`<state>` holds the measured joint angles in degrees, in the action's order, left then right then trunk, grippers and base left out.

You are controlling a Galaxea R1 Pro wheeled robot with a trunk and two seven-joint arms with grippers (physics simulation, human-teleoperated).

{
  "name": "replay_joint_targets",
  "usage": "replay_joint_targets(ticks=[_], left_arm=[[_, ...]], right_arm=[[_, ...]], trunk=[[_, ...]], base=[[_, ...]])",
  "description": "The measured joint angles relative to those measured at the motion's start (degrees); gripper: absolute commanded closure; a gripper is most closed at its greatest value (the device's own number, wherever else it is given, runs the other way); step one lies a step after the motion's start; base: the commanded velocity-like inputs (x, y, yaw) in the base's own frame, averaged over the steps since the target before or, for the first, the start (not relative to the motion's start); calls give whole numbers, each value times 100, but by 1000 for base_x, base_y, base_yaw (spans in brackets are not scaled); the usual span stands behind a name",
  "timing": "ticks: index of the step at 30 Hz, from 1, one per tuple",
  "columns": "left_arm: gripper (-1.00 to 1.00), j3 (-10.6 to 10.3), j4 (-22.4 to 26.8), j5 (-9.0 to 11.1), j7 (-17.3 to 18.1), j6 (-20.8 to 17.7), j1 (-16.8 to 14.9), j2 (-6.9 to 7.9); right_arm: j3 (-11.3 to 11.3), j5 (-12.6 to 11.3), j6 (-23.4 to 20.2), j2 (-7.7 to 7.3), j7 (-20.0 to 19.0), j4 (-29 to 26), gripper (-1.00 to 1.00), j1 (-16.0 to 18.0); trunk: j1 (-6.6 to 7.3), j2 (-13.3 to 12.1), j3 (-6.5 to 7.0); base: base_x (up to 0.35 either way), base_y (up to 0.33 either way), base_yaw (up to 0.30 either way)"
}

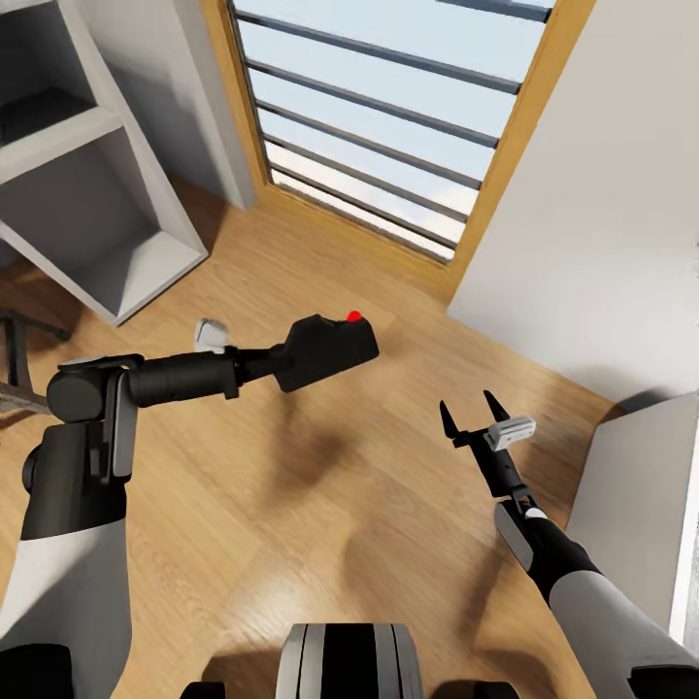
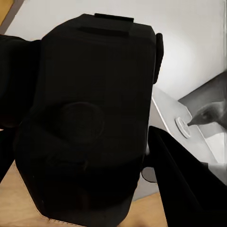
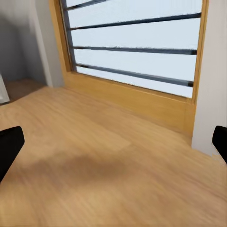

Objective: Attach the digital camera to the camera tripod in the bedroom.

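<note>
My left gripper (image 1: 289, 361) is shut on the digital camera (image 1: 327, 349), a chunky black body with a red button on top, and holds it out over the wood floor. The camera's dark body (image 2: 90, 127) sits very close in the left wrist view, with one black finger (image 2: 189, 189) beside it. My right gripper (image 1: 474, 412) hangs open above the floor with nothing between its fingertips (image 3: 9, 146). Dark struts (image 1: 15, 359) show at the left edge of the head view; I cannot tell whether they belong to the camera tripod.
A white open shelf unit (image 1: 97, 194) stands at the back left. A wood-framed window with dark bars (image 1: 379, 116) reaches down to the floor straight ahead. A white wall (image 1: 602, 194) and a pale block of furniture (image 1: 641, 505) close off the right.
</note>
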<state>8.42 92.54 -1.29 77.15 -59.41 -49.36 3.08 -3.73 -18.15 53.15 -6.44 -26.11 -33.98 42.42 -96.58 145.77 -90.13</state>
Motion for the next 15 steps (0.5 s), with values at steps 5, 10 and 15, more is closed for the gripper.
replay_joint_targets(ticks=[5,10,15], left_arm=[[100,-8,-1,-6,26,0,0,1],[100,-21,0,-8,27,0,0,0],[100,-27,0,-8,20,0,0,0]], right_arm=[[1,-5,13,0,4,1,-100,0],[-1,-5,26,0,-1,1,-100,0],[-6,-5,24,0,1,1,-100,0]], trunk=[[13,-7,111],[26,-13,222],[39,-20,333]], base=[[0,0,0],[0,0,0],[0,0,0]])
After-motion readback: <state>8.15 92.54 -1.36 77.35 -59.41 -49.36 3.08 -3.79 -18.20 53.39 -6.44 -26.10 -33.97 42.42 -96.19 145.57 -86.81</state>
